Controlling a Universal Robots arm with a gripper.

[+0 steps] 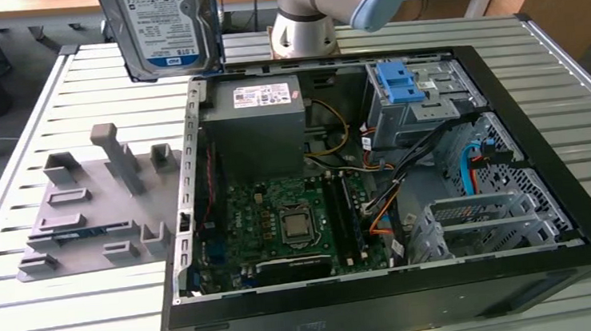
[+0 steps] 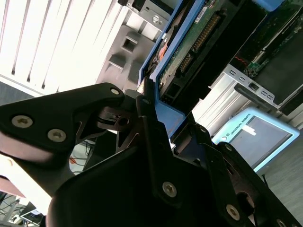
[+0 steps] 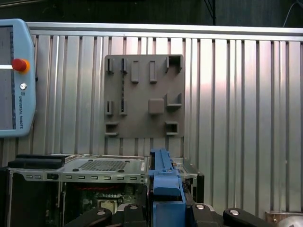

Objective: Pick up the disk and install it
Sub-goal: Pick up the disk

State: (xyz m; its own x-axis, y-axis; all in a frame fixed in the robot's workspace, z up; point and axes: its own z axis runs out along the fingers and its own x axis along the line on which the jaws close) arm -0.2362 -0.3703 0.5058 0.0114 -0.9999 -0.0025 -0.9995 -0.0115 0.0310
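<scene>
Disk point(image 1: 169, 28), flat silver metal with a white-and-blue label, hangs aloft over the ribbed metal bench point(image 1: 75, 329), at eleven o'clock from the open black computer case point(image 1: 393, 301) in the exterior view. In the second wrist view, black jaws clench its blue plastic bracket point(image 2: 166, 115).

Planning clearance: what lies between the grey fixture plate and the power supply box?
In the exterior view, the case's side wall stands between fixture plate and power supply box.
</scene>
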